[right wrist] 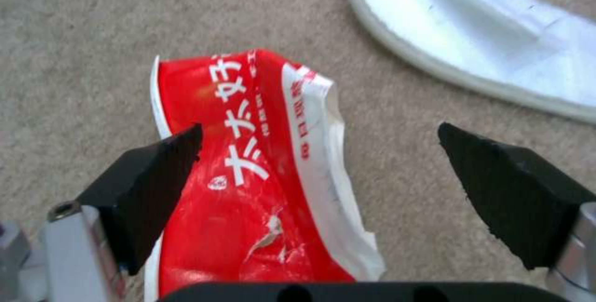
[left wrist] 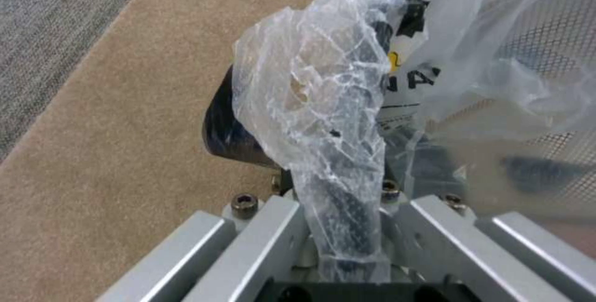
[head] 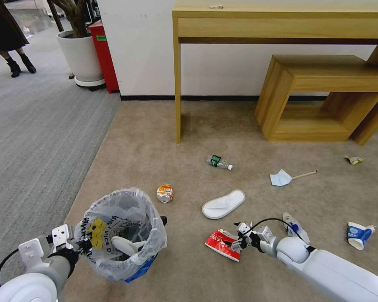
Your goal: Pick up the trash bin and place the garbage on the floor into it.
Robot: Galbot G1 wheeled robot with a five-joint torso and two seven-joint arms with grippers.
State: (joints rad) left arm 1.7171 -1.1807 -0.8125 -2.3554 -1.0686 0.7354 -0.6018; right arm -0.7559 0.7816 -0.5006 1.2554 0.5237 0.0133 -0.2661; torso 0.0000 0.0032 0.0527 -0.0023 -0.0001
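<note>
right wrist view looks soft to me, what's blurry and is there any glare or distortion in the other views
Right wrist view: the open right tool's pads and the red packet under it are soft-edged. Left wrist view: the liner of the trash bin glints in the left tool's grip. Head view: wide-angle bend in the desk.

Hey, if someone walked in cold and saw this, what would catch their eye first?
Probably the right gripper, open over a red packet on the beige floor, beside a white slipper. Next, the trash bin gripped at its rim by the left gripper, a slipper already inside.
</note>
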